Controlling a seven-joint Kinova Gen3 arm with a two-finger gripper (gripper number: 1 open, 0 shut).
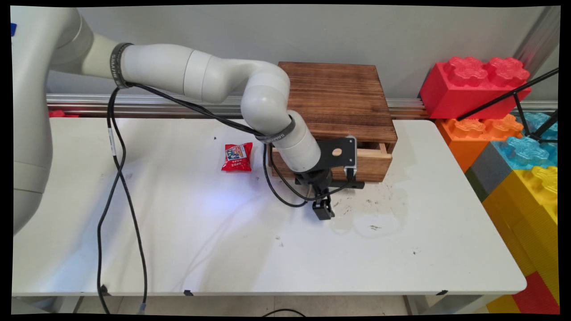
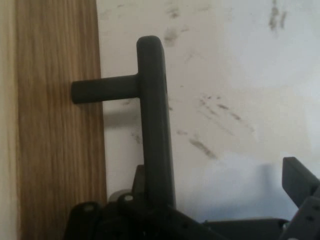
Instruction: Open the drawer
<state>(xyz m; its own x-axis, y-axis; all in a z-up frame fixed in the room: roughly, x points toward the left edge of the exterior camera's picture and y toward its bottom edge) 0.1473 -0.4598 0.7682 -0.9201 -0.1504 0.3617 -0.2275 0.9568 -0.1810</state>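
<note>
Table (image 1: pixel 267 267): we are seeing its white, scuffed top closest to us, with black cables (image 1: pixel 125 196) hanging over the near edge
Gripper (image 1: pixel 324 209): it is pointing down at the table just in front of the wooden box (image 1: pixel 339 98); we are reading it as open and holding nothing, since one finger (image 2: pixel 300 180) is standing well out to the side
Handle (image 2: pixel 155 125): this black bar is standing off the drawer (image 1: pixel 377 162) front on a short post and is running down the hand view into the gripper's linkage, so it is lying very close
Drawer: it is sitting in the box's lower front, showing a strip of pale wood as if slightly out
Care: we are judging that the bar should sit squarely between the fingers, clear of the post, before any squeeze
Elsewhere: a red packet (image 1: pixel 237 157) is lying left of the box, well apart from the gripper
</note>
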